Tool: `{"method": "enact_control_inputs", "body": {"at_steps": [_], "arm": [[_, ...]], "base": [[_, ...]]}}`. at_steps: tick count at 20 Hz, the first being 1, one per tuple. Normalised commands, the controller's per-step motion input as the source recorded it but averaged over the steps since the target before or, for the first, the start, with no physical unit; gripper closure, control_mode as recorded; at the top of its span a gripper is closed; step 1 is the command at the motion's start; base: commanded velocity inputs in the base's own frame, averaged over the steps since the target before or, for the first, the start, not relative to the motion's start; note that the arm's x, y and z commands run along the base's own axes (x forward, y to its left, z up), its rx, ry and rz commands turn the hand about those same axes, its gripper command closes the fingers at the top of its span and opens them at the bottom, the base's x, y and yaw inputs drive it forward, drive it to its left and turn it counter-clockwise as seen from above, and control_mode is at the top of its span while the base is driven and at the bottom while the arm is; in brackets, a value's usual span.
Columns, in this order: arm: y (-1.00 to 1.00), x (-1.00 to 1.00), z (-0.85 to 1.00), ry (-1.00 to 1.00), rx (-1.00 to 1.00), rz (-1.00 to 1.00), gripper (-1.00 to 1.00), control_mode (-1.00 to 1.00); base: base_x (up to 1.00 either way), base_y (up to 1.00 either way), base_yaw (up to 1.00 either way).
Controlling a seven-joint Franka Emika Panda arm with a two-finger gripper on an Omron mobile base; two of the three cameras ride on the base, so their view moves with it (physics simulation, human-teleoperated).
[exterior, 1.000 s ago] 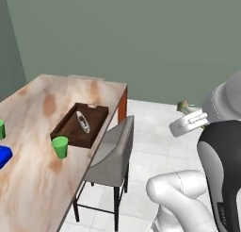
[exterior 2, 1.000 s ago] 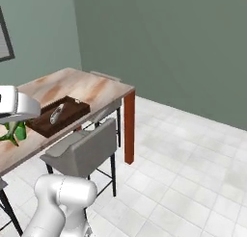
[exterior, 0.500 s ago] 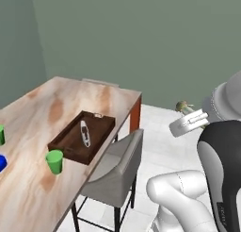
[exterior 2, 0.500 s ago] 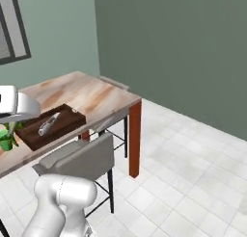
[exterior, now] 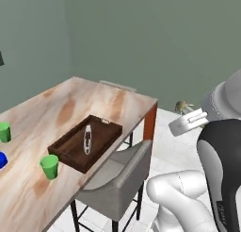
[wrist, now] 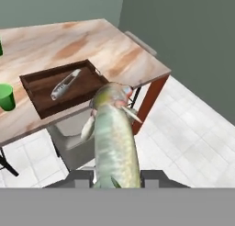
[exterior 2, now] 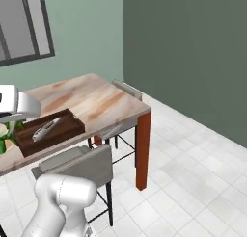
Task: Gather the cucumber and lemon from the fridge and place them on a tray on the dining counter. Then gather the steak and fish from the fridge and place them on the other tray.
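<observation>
My gripper (wrist: 117, 177) is shut on the fish (wrist: 114, 138), a long pale green-silver body that points away from the hand toward the counter. From the left base, the gripper (exterior: 184, 108) hangs over the floor to the right of the dining counter (exterior: 56, 108), with the fish's end (exterior: 181, 105) sticking out of it. A dark brown tray (exterior: 101, 125) lies on the counter near its right edge, and a slim silver-grey object (exterior: 87, 139) lies in it. The same tray (wrist: 41, 89) sits ahead and left of the fish. Cucumber, lemon, steak and fridge are out of view.
A grey chair (exterior: 117, 174) is tucked under the counter's near side, just below the tray. Another chair (exterior 2: 128, 89) stands at the far end. Green cups (exterior: 49, 166) (exterior: 4, 131) and a blue thing (exterior: 2, 159) stand left of the tray. White tiled floor (exterior 2: 193, 173) lies open to the right.
Both base views have shifted, so the base has moved; the counter and tray now appear nearer and more central. The fish stays in the gripper.
</observation>
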Motion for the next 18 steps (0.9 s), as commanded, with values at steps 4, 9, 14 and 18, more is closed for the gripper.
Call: {"method": "enact_control_inputs", "body": {"at_steps": [4,9,14,18], "arm": [[0.0,0.0,0.0,0.0,0.0,0.0,1.0,1.0],[0.0,0.0,0.0,0.0,0.0,0.0,1.0,1.0],[0.0,0.0,0.0,0.0,0.0,0.0,1.0,1.0],[0.0,0.0,0.0,0.0,0.0,0.0,1.0,1.0]], "base": [[0.43,-0.24,0.41],[0.48,-0.26,0.44],[0.58,-0.31,0.4],[0.74,-0.27,0.39]]}}
